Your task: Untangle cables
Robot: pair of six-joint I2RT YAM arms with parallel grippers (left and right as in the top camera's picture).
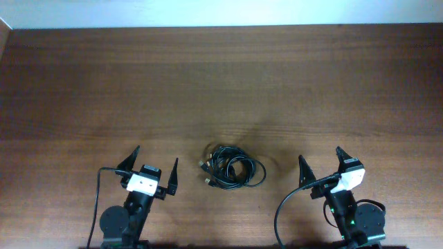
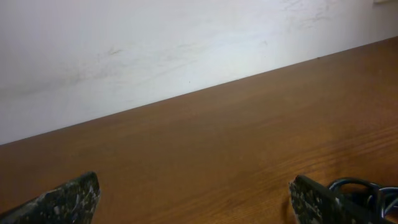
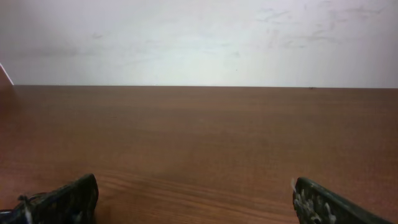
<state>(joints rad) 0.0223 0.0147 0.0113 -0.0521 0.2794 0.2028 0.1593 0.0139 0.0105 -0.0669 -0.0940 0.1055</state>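
Note:
The cables (image 1: 232,167) lie as one small tangled coil of thin black cords on the brown table, near the front, between my two arms. Small plug ends stick out on the coil's left side. My left gripper (image 1: 154,166) is open and empty, left of the coil and apart from it. A bit of the coil shows at the lower right of the left wrist view (image 2: 367,190), behind the right finger. My right gripper (image 1: 322,163) is open and empty, right of the coil. A cord end peeks out at the lower left of the right wrist view (image 3: 22,203).
The wooden table (image 1: 221,90) stretches back to a white wall (image 2: 155,43). A thick black arm wire (image 1: 280,214) loops beside the right arm's base, and another (image 1: 97,207) runs by the left base.

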